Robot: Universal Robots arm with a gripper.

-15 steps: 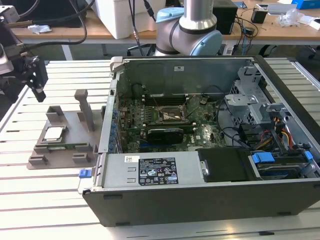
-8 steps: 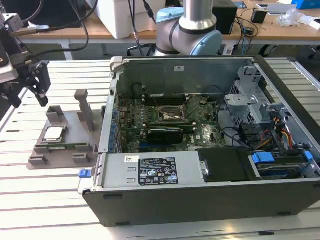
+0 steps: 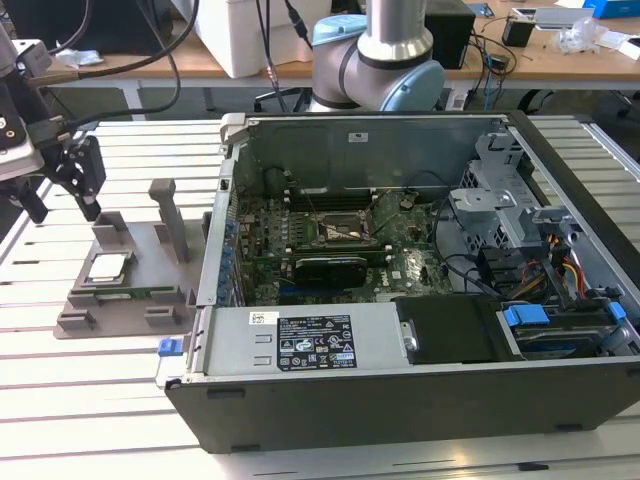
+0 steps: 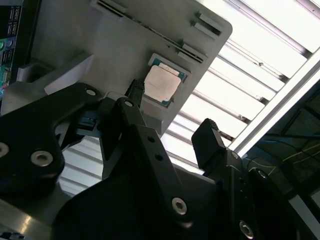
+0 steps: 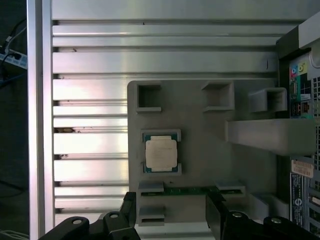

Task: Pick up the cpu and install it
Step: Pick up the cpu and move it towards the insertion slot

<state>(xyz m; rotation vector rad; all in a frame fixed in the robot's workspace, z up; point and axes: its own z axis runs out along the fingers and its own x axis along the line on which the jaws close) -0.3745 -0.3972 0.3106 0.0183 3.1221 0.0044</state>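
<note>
While the cpu [image 5: 161,153] lay untouched in its tray [image 5: 200,130], my tool [image 5: 171,202] hovered nearby, spread and empty; neither pickup nor installation was yet done.

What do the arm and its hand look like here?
The arm is a silver-grey tube with pale blue caps at its joints. In the second wrist view, the hand is matte black, with two angular, linked fingers dotted with round silver screw heads on a bulky black body.
</note>
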